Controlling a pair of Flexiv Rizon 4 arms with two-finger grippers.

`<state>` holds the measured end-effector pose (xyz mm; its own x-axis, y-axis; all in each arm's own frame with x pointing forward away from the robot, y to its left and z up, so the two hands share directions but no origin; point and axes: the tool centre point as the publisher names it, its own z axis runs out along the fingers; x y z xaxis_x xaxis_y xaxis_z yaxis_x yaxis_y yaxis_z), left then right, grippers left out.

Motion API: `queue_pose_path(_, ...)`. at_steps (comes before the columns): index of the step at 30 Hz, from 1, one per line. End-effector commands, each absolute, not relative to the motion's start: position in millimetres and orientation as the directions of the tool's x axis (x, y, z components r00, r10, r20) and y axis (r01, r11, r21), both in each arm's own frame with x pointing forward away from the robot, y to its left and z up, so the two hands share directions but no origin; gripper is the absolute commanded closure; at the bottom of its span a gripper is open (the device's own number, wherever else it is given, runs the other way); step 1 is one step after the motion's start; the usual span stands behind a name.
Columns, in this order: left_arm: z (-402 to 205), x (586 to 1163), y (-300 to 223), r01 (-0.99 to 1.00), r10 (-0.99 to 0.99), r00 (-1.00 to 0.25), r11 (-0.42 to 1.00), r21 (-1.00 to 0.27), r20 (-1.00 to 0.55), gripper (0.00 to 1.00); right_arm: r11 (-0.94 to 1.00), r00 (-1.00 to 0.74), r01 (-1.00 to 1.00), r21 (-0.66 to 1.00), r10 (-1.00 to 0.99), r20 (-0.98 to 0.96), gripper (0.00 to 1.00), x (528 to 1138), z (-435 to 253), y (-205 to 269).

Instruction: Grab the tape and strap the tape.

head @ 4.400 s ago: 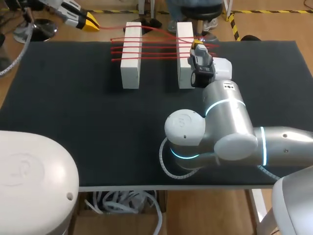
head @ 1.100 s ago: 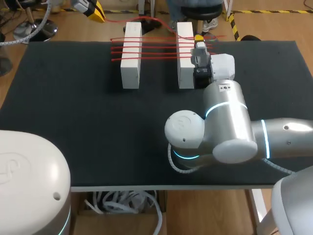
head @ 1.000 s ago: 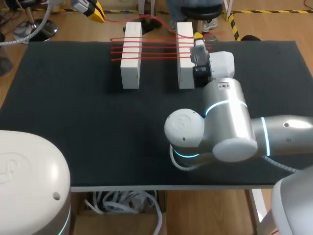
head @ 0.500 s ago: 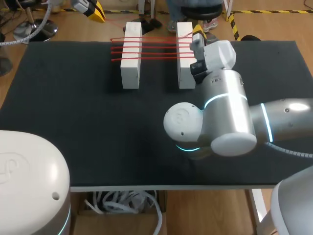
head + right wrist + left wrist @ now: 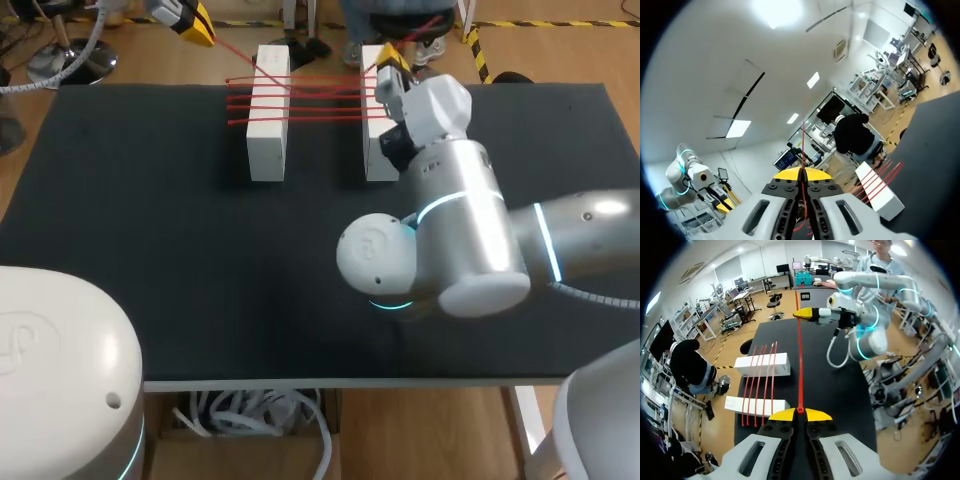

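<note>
right block (image 5: 370, 140) — part of its outer side hidden behind the right arm (image 5: 460, 230) | tape (image 5: 320, 95): strand rising from the right gripper (image 5: 390, 62), beyond the right block, too thin to follow to its end | left gripper (image 5: 197, 24), far left of the right block — body cut off by the edge

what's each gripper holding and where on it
Both are shut on the red tape: the left gripper at the end of its loose stretch, the right gripper farther along it, by the right block.
</note>
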<state>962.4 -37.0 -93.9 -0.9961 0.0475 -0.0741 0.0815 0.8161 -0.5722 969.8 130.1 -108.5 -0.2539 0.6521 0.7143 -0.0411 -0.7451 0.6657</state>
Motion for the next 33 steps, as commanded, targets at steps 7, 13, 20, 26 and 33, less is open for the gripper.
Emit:
queue_pose_path(7,-93.1,963.1,-36.8,0.081,0.049,-0.996,0.818,-0.57,-0.071,1.0,-0.657,-0.335,-0.002,0.754,0.711,0.618,1.0,968.0,-86.0,144.9)
queue_pose_path(13,-93.1,963.1,-36.8,0.081,0.049,-0.996,0.818,-0.57,-0.071,1.0,-0.631,-0.353,-0.003,0.776,0.727,0.589,1.0,967.7,-84.1,148.5)
queue_pose_path(20,-93.1,963.1,-36.8,0.081,0.049,-0.996,0.818,-0.57,-0.071,1.0,-0.631,-0.353,-0.003,0.776,0.727,0.589,1.0,967.7,-84.1,148.5)
queue_pose_path(26,-93.1,963.1,-36.8,0.081,0.049,-0.996,0.818,-0.57,-0.071,1.0,-0.631,-0.353,-0.003,0.776,0.727,0.589,1.0,967.7,-84.1,148.5)
queue_pose_path(33,-93.1,963.1,-36.8,0.081,0.049,-0.996,0.818,-0.57,-0.071,1.0,-0.631,-0.353,-0.003,0.776,0.727,0.589,1.0,967.7,-84.1,148.5)
